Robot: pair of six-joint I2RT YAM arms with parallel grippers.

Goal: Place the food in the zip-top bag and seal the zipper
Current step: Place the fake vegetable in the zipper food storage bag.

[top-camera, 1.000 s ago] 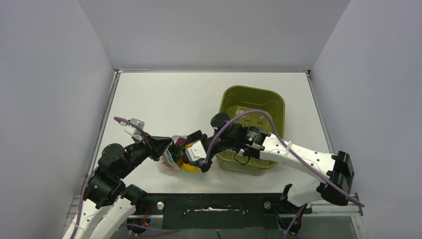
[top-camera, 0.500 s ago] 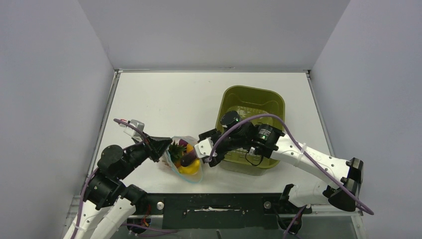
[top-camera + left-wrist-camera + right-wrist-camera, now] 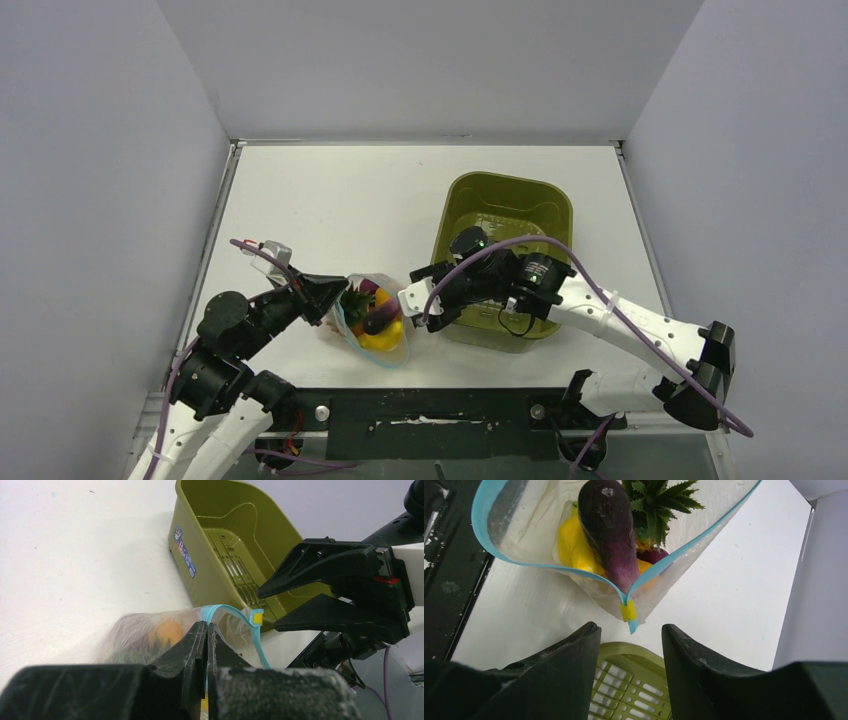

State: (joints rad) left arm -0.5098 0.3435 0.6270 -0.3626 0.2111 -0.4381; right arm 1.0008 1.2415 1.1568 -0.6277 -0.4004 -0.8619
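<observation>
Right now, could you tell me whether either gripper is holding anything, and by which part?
The left gripper pinches the clear crinkly plastic bag at its teal-blue mouth strip; the open right gripper holds nothing.

The zip-top bag (image 3: 135, 630) caught between the left fingers (image 3: 192, 647) was thin clear plastic film, crinkled and glossy. Its zipper (image 3: 549, 568) was a smooth teal plastic strip, with a small matt yellow slider (image 3: 627, 611) just ahead of the right fingers (image 3: 559, 675). Inside, the purple piece (image 3: 606, 530) was smooth with a soft sheen, the yellow piece (image 3: 571, 547) smooth, and the green leafy top (image 3: 654, 505) moulded plastic. The left fingers were black and grainy, the right fingers black, smooth and matt. Under the right fingers, the olive basin (image 3: 235, 545) was hard, faintly glossy plastic with a shiny label (image 3: 185, 553). The bench (image 3: 75, 555) was white and matt.
</observation>
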